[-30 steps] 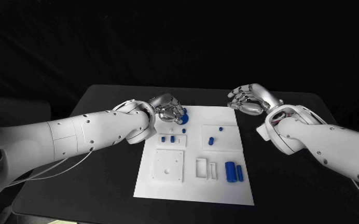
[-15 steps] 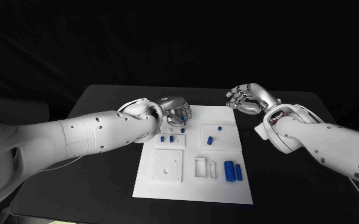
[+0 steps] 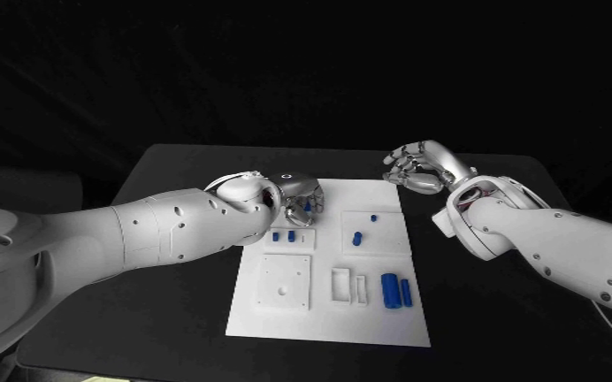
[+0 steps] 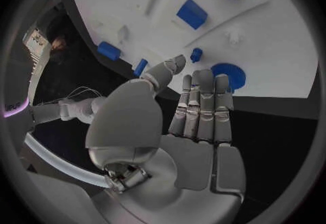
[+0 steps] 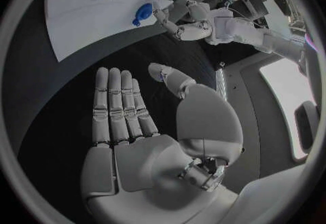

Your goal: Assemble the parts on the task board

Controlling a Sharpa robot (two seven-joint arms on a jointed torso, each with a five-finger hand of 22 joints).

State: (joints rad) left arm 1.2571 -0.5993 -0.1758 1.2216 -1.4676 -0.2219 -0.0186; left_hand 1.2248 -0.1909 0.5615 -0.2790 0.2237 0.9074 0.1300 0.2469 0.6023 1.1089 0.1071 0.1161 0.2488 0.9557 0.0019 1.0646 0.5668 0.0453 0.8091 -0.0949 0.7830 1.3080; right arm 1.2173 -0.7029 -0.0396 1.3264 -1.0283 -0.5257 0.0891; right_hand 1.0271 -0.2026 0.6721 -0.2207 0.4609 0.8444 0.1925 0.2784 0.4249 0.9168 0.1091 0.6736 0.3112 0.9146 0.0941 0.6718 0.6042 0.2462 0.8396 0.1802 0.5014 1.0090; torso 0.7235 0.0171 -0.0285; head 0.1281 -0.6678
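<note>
The flat white rectangular task board (image 3: pixel 334 263) is lying in the middle of the black table (image 3: pixel 172 187). Small blue plastic parts are sitting on it: a round blue disc (image 4: pixel 227 75) at the far edge, a small blue peg (image 4: pixel 195 54) beside it, two short blue blocks (image 3: pixel 283 236) in a recessed tray, and two longer blue cylinders (image 3: pixel 397 292) toward the near right.

The silver left hand (image 3: pixel 297 197) is hovering over the far left corner of the board. In the left wrist view its fingers (image 4: pixel 202 105) are lying straight and together, holding nothing, their tips just short of the disc. The silver right hand (image 3: pixel 418 168) is standing off the board's far right corner, above bare table; in the right wrist view its fingers (image 5: pixel 119 105) are likewise extended and empty.

Judgement: the parts look rigid, light and smooth, so they are likely to slide or skid under a glancing touch. The disc is best pinched across its rim, the cylinders across their middle.

The table surface is matt and dark, and dark drapery is enclosing the room behind it.
</note>
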